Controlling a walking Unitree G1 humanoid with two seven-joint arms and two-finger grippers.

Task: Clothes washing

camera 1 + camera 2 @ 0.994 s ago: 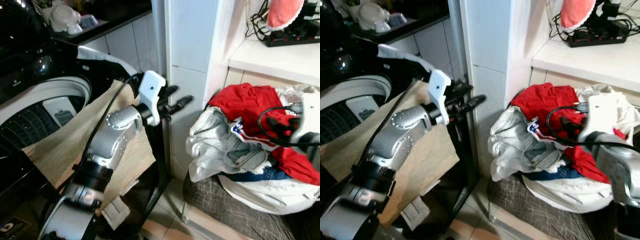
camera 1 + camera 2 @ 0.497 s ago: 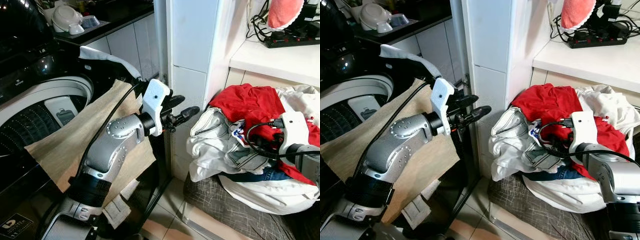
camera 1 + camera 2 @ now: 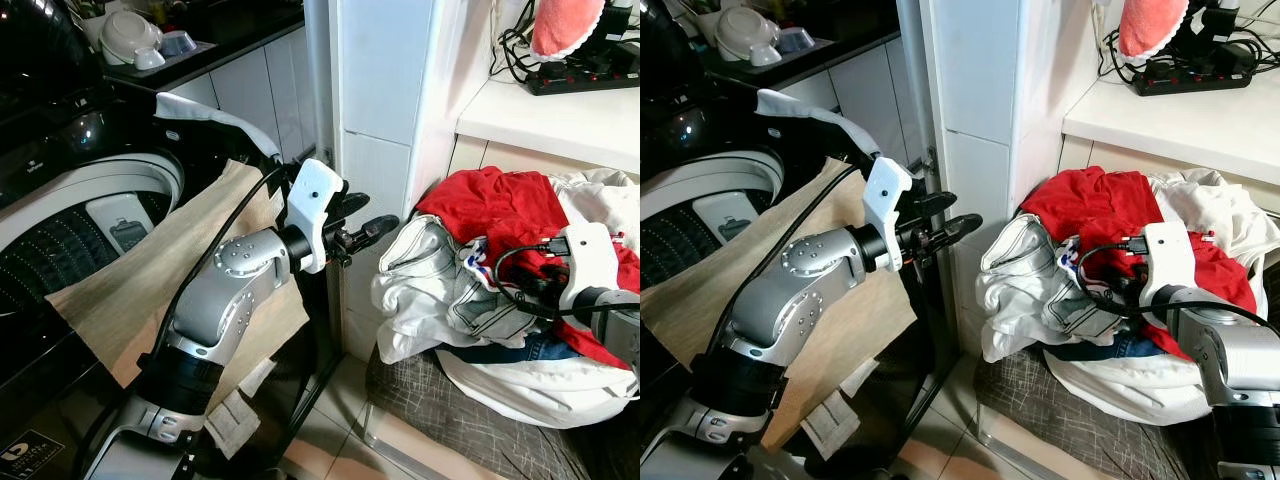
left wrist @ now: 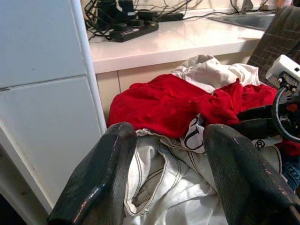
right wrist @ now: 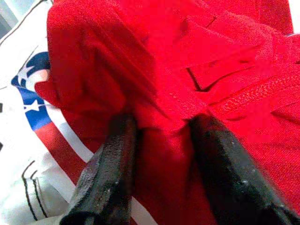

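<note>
A laundry pile sits on the right: a red garment on top, a white garment at its front, blue denim underneath. My right gripper is pushed into the pile, and its fingers pinch a bunched fold of the red garment. My left gripper hangs open in the air beside the white pillar, pointing at the pile without touching it. A beige cloth drapes over the rim of the washing machine at the left.
The pile rests on a grey woven seat low at the right. A white counter behind it carries a power strip and cables, with a pink cloth hanging above. Dishes stand on the dark counter at the far left.
My right gripper pushed down into the red garment, then held still. The left arm reached a little further toward the pile.
</note>
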